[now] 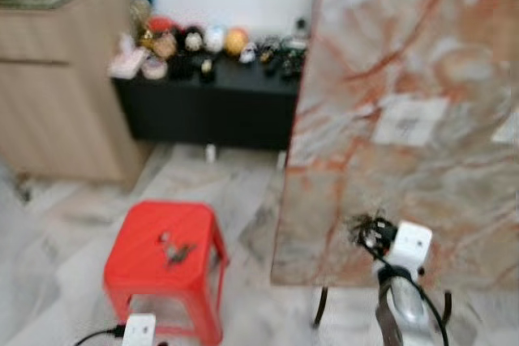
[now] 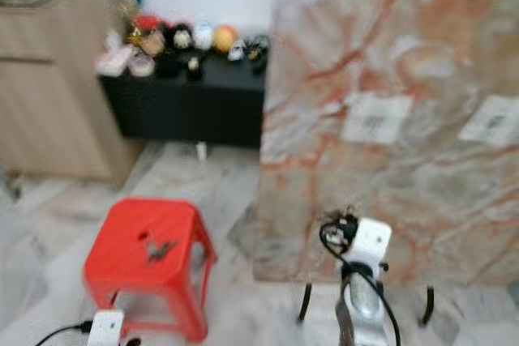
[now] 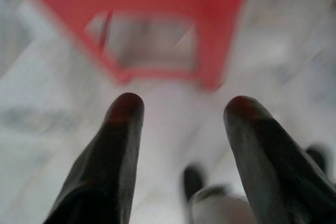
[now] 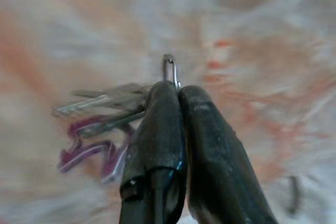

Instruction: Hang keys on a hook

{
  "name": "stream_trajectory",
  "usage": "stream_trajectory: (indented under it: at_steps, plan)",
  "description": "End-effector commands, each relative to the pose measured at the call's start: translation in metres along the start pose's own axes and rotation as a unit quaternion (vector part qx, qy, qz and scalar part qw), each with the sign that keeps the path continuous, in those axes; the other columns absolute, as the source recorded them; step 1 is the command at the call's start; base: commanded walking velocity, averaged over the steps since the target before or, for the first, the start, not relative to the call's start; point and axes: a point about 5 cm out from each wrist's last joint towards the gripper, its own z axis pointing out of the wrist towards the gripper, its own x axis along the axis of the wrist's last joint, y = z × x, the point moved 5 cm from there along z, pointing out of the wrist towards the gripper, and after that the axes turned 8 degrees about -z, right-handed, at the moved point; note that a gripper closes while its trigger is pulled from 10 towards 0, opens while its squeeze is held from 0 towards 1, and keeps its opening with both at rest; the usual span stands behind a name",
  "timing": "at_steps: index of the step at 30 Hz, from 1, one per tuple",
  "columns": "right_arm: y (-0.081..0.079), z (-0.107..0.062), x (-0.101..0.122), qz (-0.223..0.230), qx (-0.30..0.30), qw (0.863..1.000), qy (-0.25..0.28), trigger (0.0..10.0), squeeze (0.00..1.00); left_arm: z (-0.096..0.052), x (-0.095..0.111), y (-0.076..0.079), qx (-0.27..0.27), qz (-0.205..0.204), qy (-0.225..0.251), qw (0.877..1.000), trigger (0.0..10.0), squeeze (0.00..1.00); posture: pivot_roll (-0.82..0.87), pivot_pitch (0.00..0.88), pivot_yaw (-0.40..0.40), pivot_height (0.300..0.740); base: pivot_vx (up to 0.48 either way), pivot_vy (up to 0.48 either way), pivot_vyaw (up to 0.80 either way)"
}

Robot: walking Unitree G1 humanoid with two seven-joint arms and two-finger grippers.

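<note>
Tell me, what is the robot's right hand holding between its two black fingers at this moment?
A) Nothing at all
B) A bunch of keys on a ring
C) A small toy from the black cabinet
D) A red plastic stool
B: in the right wrist view the right hand has its fingers pressed together on the keys, whose metal ring pokes out above the fingertips, with the marbled slab behind.
</note>
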Motion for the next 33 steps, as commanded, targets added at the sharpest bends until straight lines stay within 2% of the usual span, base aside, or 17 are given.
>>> stream_trajectory:
  at_steps: [1,7,11,16,18,20,21,24,25,27,30,32,33]
  plan:
    - [-0.014,0.006,0.016,0.009,0.014,1.0,0.023,10.0,0.0,-0.004,-0.012,-0.012,0.014,0.005,-0.02,1.0,10.0,0.0,0.02,0.0,-0.07,0.74,0.0,0.0,0.0]
    - [-0.012,0.005,0.017,0.011,0.006,1.0,0.025,10.0,0.0,-0.004,-0.015,-0.012,0.015,0.004,-0.023,1.0,10.0,0.0,0.03,0.0,-0.073,0.74,0.0,0.0,0.0]
    - [-0.005,0.005,0.026,-0.004,-0.014,0.999,0.047,10.0,0.0,-0.005,-0.017,-0.013,0.016,0.005,-0.026,1.0,10.0,0.0,0.03,0.0,-0.075,0.74,0.0,0.0,0.0]
    - [0.01,0.006,0.048,-0.017,-0.066,0.994,0.083,10.0,0.0,-0.006,-0.019,-0.013,0.017,0.005,-0.029,0.999,10.0,0.0,0.03,0.0,-0.075,0.74,0.0,0.0,0.0]
    - [0.012,0.006,0.054,-0.023,-0.071,0.993,0.095,10.0,0.0,-0.006,-0.019,-0.013,0.017,0.005,-0.029,0.999,10.0,0.0,0.03,0.0,-0.078,0.74,0.0,0.0,0.0]
    - [0.01,0.007,0.072,-0.045,-0.071,0.988,0.128,10.0,0.0,-0.006,-0.019,-0.013,0.017,0.005,-0.03,0.999,10.0,0.0,0.03,0.0,-0.079,0.74,0.0,0.0,0.0]
    - [0.01,0.007,0.072,-0.045,-0.071,0.988,0.128,10.0,0.0,-0.006,-0.019,-0.013,0.017,0.005,-0.03,0.999,10.0,0.0,0.03,0.0,-0.079,0.74,0.0,0.0,0.0]
    - [0.006,0.006,0.099,-0.09,-0.075,0.977,0.179,10.0,0.0,-0.006,-0.019,-0.011,0.015,0.005,-0.031,0.999,10.0,0.0,0.02,0.0,-0.078,0.74,0.0,0.0,0.0]
    - [0.006,0.006,0.099,-0.09,-0.075,0.977,0.179,10.0,0.0,-0.006,-0.019,-0.011,0.015,0.005,-0.031,0.999,10.0,0.0,0.02,0.0,-0.078,0.74,0.0,0.0,0.0]
    - [0.004,0.003,0.12,-0.125,-0.089,0.964,0.216,10.0,0.0,-0.005,-0.019,-0.01,0.013,0.004,-0.031,0.999,10.0,0.0,0.02,0.0,-0.078,0.74,0.0,0.0,0.0]
    - [0.003,0.002,0.126,-0.134,-0.093,0.96,0.228,10.0,0.0,-0.005,-0.019,-0.009,0.012,0.004,-0.031,0.999,10.0,0.0,0.02,0.0,-0.078,0.74,0.0,0.0,0.0]
    - [0.001,-0.005,0.139,-0.17,-0.103,0.945,0.26,10.0,0.0,-0.005,-0.019,-0.009,0.011,0.003,-0.031,0.999,10.0,0.0,0.02,0.0,-0.078,0.74,0.0,0.0,0.0]
    - [0.001,-0.007,0.141,-0.174,-0.106,0.942,0.265,10.0,0.0,-0.005,-0.019,-0.009,0.011,0.003,-0.031,0.999,10.0,0.0,0.02,0.0,-0.078,0.74,0.0,0.0,0.0]
